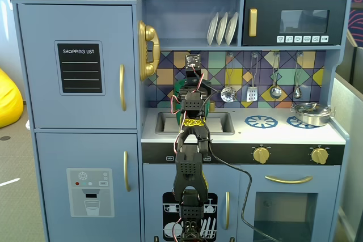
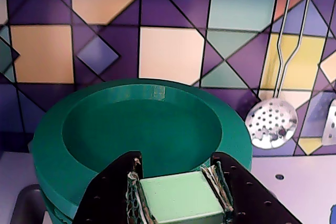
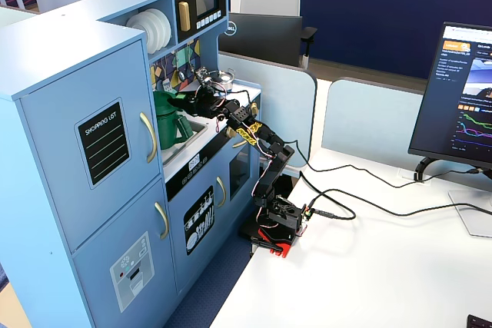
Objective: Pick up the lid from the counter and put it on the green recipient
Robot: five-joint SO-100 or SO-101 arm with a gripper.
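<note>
In the wrist view my gripper point(image 2: 177, 165) is shut on the light green block handle point(image 2: 178, 199) of the lid point(image 2: 105, 129), a round dark-green disc with a raised edge, held level in front of the tiled wall. A dark-green edge just under the lid's left side point(image 2: 55, 211) looks like the green recipient's rim; I cannot tell whether they touch. In a fixed view the tall green recipient point(image 3: 163, 124) stands by the sink, with the lid point(image 3: 171, 99) and my gripper point(image 3: 188, 102) at its top. In the other fixed view my arm point(image 1: 190, 140) hides it, apart from a green sliver point(image 1: 177, 87).
The sink point(image 1: 167, 123) lies under the arm. Blue burner rings point(image 1: 261, 121) and a shiny steel pot point(image 1: 311, 113) are on the counter's right. A skimmer point(image 2: 270, 124) and other utensils hang on the wall. A gold phone point(image 1: 147, 49) hangs on the left.
</note>
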